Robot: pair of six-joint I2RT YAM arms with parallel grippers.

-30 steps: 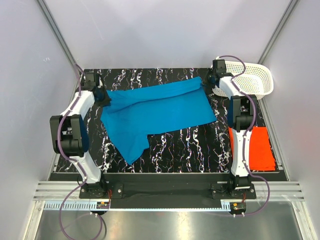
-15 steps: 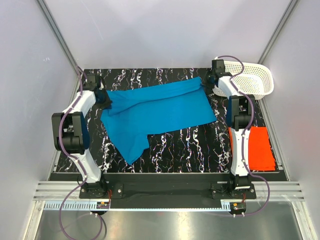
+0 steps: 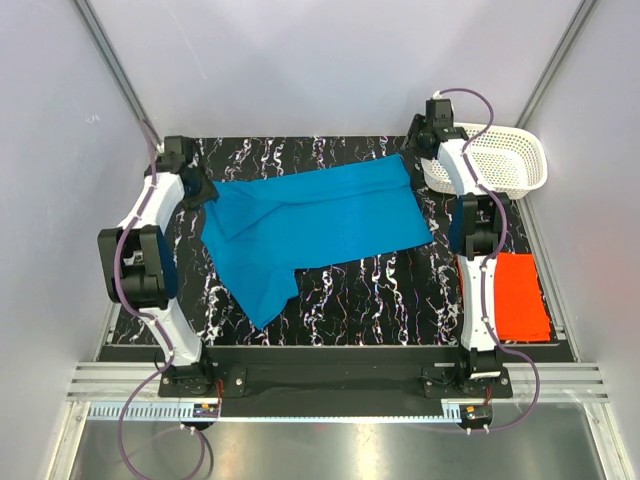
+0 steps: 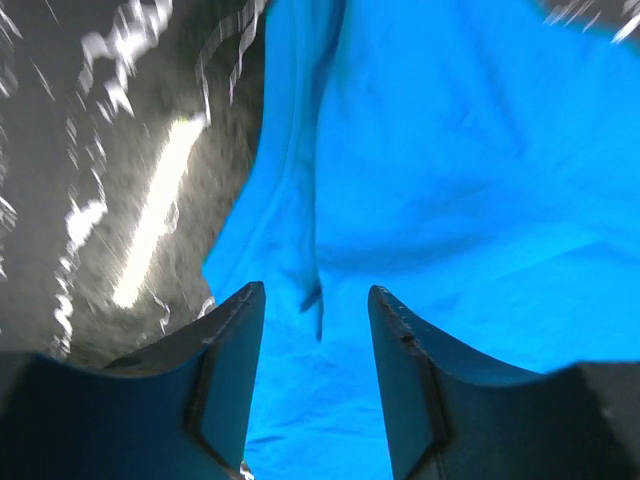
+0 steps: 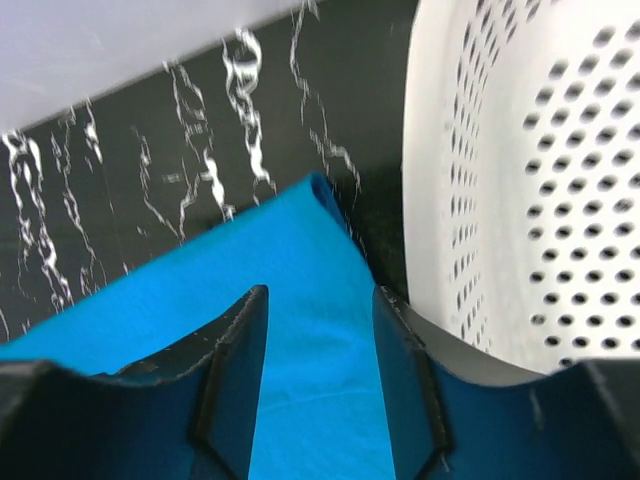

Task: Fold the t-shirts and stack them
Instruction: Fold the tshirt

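The bright blue t-shirt [image 3: 310, 215] lies spread on the black marbled table [image 3: 390, 290], with a flap hanging toward the front left. My left gripper [image 3: 200, 190] hovers open over its left edge [image 4: 300, 200], nothing between the fingers. At the shirt's far right corner [image 5: 320, 250] my right gripper [image 3: 418, 140] also stands open above the cloth, next to the basket. The orange-red t-shirt [image 3: 515, 295] sits folded flat at the right front, partly behind the right arm.
A white perforated basket [image 3: 510, 160] stands at the back right corner, its wall [image 5: 520, 180] close beside my right fingers. Grey walls enclose the table on three sides.
Both grippers have opened and let go of the blue t-shirt's far corners. They have lifted slightly off the cloth, which now rests flat on the table.
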